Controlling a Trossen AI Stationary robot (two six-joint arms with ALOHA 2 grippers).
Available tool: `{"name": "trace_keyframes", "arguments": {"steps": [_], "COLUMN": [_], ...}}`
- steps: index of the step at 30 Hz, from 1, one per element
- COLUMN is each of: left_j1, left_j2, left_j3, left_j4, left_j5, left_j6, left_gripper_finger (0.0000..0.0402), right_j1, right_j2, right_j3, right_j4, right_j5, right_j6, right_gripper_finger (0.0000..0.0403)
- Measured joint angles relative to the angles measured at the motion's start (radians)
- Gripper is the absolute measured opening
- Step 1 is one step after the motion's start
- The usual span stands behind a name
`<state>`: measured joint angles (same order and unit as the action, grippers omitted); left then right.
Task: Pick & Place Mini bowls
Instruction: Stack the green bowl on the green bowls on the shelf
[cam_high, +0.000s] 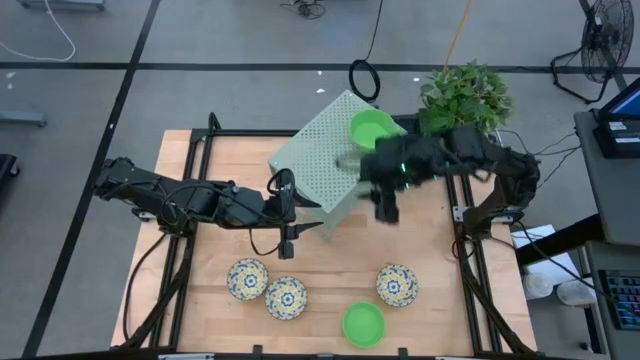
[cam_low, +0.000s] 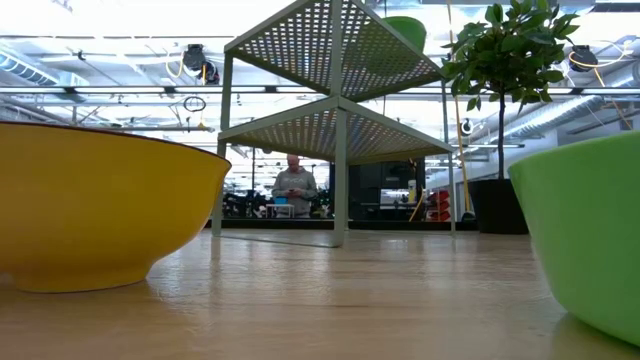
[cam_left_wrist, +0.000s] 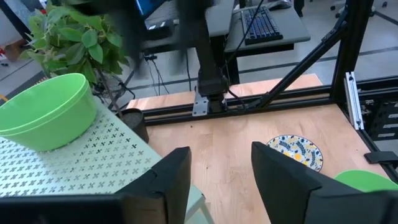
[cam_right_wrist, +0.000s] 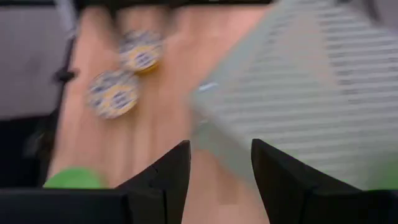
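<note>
Nearest the front edge of the wooden table lies a row of mini bowls. A plain green bowl sits closest to the edge, and in the low view it fills the right side. Just behind it stand three floral bowls: one at the left, a second nearly touching it, and a third apart to the right. In the low view the big yellow curve at the left is probably the outside of one of these floral bowls, though that cannot be confirmed from so close.

Farther back, at mid-table, the left pincer hangs just beside the near corner of the pale-green perforated box. Its two dark fingers stand parted with bare table between them, holding nothing.

Farther still, the right pincer hovers off the box's right side. In its own wrist view the fingers are spread with nothing between them; the box and two floral bowls appear there only as a smear.

On top of the box, near its far right corner, rests another green bowl, upright, also seen from the left wrist. Behind it stands a potted plant. Beyond the table, in the low view, a person stands in the room.
</note>
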<state>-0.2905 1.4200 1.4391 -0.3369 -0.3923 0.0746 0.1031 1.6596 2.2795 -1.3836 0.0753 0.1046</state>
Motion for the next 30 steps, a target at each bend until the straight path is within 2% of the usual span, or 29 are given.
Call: {"name": "trace_keyframes", "arguments": {"steps": [6,13,24,30], "left_j1": [0.0,0.0,0.0,0.0], "left_j2": [0.0,0.0,0.0,0.0], "left_j3": [0.0,0.0,0.0,0.0], "left_j4": [0.0,0.0,0.0,0.0], "left_j5": [0.0,0.0,0.0,0.0], "left_j6": [0.0,0.0,0.0,0.0], "left_gripper_finger": [0.0158,0.0153,0.0179,0.0188], "right_j1": [0.175,0.332,0.462,0.502], "right_j2": [0.009,0.008,0.008,0.008], "right_j3": [-0.072,-0.266,-0.672,-0.843], "right_j4": [0.007,0.112,0.46,0.649], "right_j5": [0.0,0.001,0.002,0.002], "right_j6": [0.054,0.12,0.175,0.258], "right_gripper_finger": [0.0156,0.0155,0.0155,0.0155]}}
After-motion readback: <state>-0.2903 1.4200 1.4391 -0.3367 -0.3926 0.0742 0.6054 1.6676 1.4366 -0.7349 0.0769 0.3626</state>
